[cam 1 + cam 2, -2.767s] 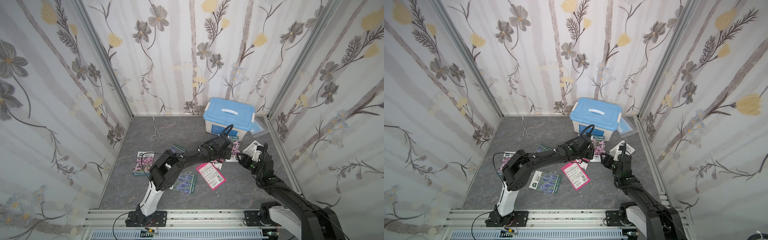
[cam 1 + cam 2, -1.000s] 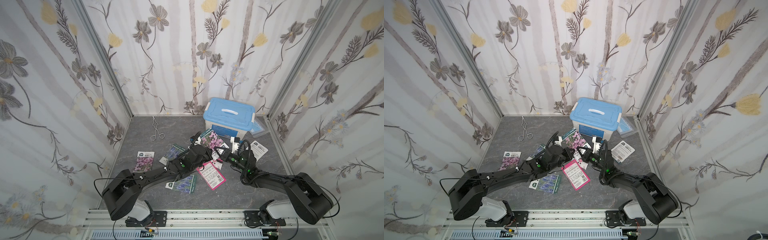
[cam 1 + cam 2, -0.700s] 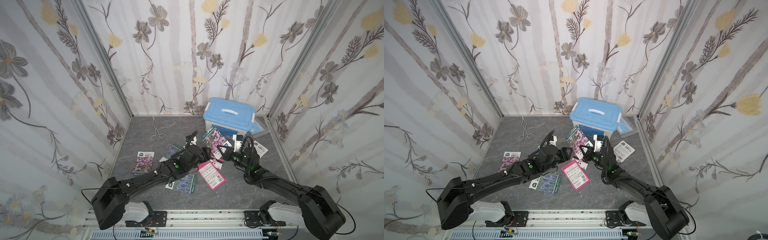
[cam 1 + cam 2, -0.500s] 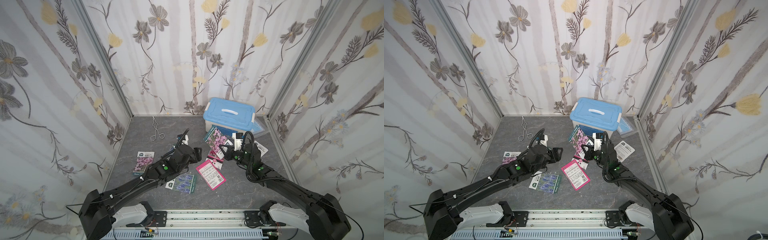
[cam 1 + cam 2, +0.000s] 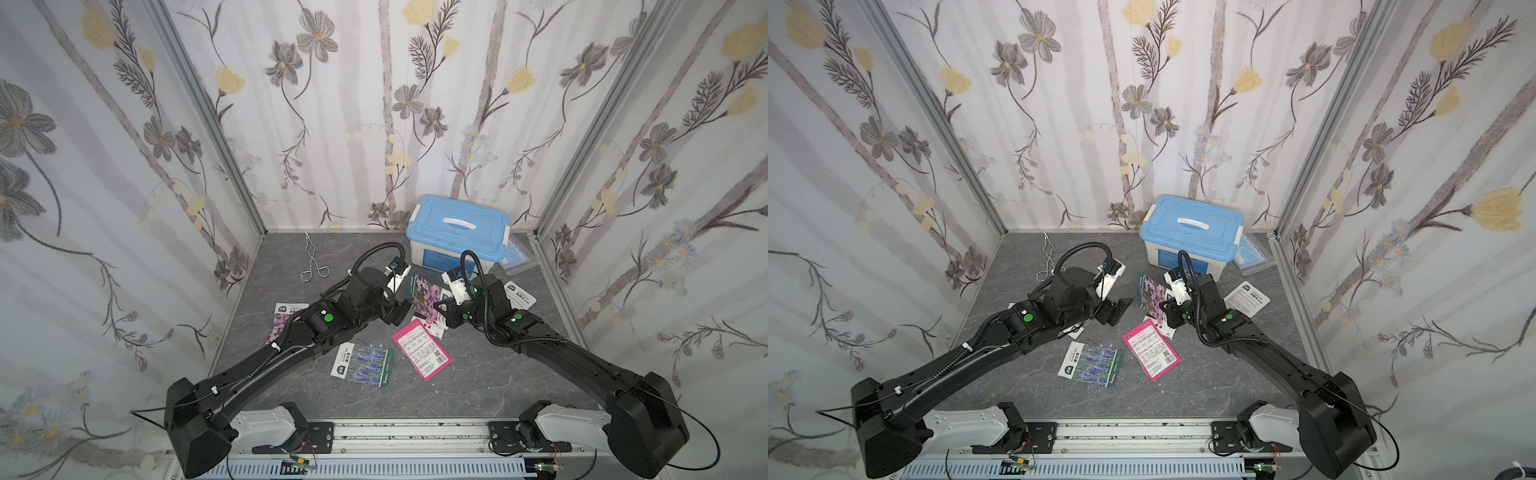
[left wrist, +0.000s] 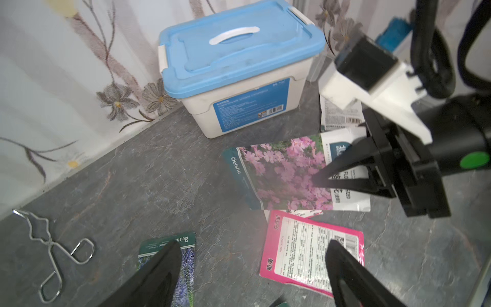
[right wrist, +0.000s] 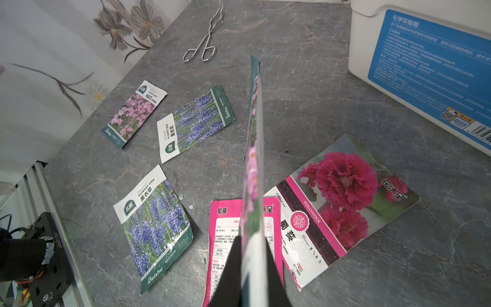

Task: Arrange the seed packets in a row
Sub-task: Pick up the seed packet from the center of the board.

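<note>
Nearest the front edge of the worktop point(image 5: 478, 386), a lavender packet point(image 5: 362, 365) lies flat, picture up. Just beside it toward the right edge is a pink-backed packet point(image 5: 422, 351), text side up. Behind that lies a magenta hollyhock packet point(image 7: 342, 204), picture up, meeting the pink-backed one at a corner; cannot tell which overlaps. Left pincer point(image 6: 252, 244): jaws wide apart, nothing between them, hovering over mid-worktop. Right pincer point(image 6: 317, 180): closed tight on the white header end of a pink-flower packet point(image 5: 1152, 297). That packet is lifted clear of the worktop and tilted, and it runs out from the fingertips toward the far edge. Its picture face is turned to the left pincer's side. It hangs between the two pincers, and a narrow gap to the left pincer shows in a top view. Toward the left edge lie a second lavender packet point(image 7: 194, 122) and a flat pink-flower packet point(image 7: 134, 114), side by side, apart, both picture up. Far side: metal tongs point(image 5: 311, 264) left of centre, a blue-lidded box point(image 5: 459, 232) near the far edge, and a clear pouch point(image 5: 517, 259) beside it in the far right corner.
</note>
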{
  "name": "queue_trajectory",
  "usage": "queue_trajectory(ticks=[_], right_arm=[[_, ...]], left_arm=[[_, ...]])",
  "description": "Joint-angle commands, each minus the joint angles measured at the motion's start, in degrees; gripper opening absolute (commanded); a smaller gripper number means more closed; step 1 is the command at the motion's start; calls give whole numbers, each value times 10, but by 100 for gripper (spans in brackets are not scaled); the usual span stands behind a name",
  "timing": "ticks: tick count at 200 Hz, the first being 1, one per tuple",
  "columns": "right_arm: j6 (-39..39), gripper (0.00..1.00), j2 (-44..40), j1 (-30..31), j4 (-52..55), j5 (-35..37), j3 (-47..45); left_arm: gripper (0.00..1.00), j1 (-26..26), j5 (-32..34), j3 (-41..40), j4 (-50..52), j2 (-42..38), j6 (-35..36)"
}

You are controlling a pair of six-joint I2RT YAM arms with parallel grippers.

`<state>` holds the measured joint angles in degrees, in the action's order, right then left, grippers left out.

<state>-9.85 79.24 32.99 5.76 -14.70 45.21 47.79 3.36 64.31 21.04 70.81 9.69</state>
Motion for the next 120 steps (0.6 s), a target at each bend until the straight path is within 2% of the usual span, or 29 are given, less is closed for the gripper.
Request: queue_trajectory(ticks=[1,35,120], right_arm=[[33,0,-7,12,5,1,5],[35,0,-16,32,1,14,-5],[38,0,-64,59,-42,-5,-54]], left_arm=[[87,-27,-98,11,23,12,145],[88,-79,-200,19,-6,32,175],[89,-116,-353,79,64,118,250]])
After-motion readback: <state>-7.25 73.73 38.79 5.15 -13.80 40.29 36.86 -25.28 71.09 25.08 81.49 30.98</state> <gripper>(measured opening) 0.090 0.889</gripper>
